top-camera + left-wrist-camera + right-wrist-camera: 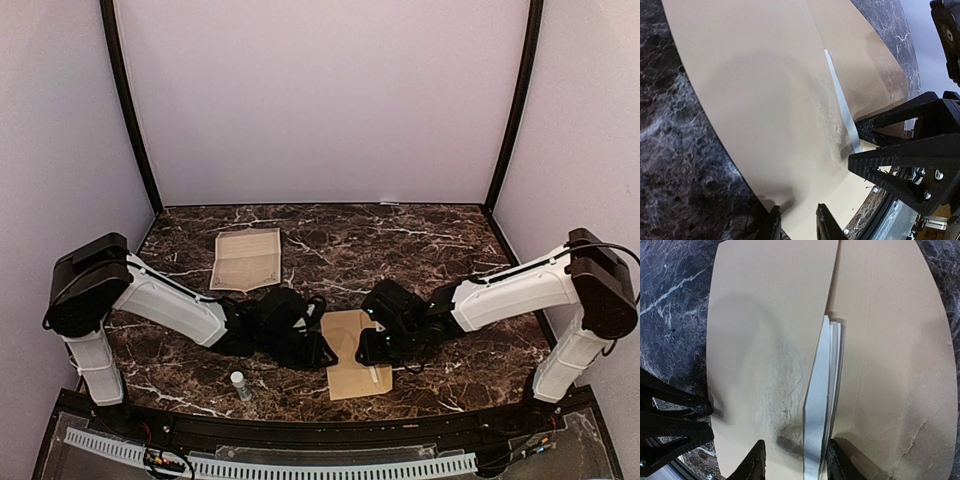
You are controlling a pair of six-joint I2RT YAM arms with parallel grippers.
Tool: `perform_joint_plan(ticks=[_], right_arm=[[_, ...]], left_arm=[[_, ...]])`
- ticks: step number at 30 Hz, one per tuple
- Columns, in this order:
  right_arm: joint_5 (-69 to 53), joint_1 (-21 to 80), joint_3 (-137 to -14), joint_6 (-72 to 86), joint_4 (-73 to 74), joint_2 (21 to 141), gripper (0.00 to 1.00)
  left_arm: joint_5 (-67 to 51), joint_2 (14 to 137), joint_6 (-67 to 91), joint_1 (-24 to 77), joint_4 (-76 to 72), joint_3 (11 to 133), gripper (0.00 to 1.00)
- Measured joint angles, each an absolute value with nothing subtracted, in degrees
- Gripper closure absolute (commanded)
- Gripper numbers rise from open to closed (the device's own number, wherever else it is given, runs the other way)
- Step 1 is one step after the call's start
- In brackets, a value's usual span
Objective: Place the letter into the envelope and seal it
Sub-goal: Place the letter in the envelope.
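Note:
The kraft-brown envelope (pixel 345 328) lies flat near the table's front middle, between both grippers. The white folded letter (pixel 817 400) pokes out of the envelope's opening as a narrow strip, and shows in the left wrist view (pixel 839 95) too. My right gripper (pixel 796 462) is open, its fingers straddling the letter's edge low over the envelope (pixel 765 330). My left gripper (pixel 797 225) is closing at the envelope's (pixel 765 100) opposite edge, one finger over the paper and one at its rim. The cream ornate-bordered page (pixel 247 258) lies apart at the back left.
A small white-capped bottle (pixel 239 385) stands near the front edge, left of the envelope. The right gripper's black fingers (pixel 900 155) show in the left wrist view, close to the letter strip. The table's front rail (pixel 320 432) runs just in front of the envelope.

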State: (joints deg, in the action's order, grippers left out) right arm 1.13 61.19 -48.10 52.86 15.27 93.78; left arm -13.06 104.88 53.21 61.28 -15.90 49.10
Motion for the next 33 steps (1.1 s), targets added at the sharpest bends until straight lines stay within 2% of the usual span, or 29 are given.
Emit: perform_joint_plan(ticks=[15,18,25,33], right_arm=[[1.1,63.2,-50.5,53.7,13.5,96.6,0.65],[1.6,63.4,-50.6,54.2,13.7,96.6,0.63],[2.6,63.5,-49.5,55.0,14.5,94.0,0.61],[2.6,63.9,-48.1,55.6,14.6,91.7,0.60]], left_arm=[[-13.0,105.3,53.5,62.4,-16.6,49.0,0.78],[-12.5,105.3,53.3,62.5,-16.5,49.0,0.74],[-8.3,99.9,52.5,62.5,-11.4,49.2,0.54],[-6.3,93.8,54.8,62.5,-10.4,45.3,0.51]])
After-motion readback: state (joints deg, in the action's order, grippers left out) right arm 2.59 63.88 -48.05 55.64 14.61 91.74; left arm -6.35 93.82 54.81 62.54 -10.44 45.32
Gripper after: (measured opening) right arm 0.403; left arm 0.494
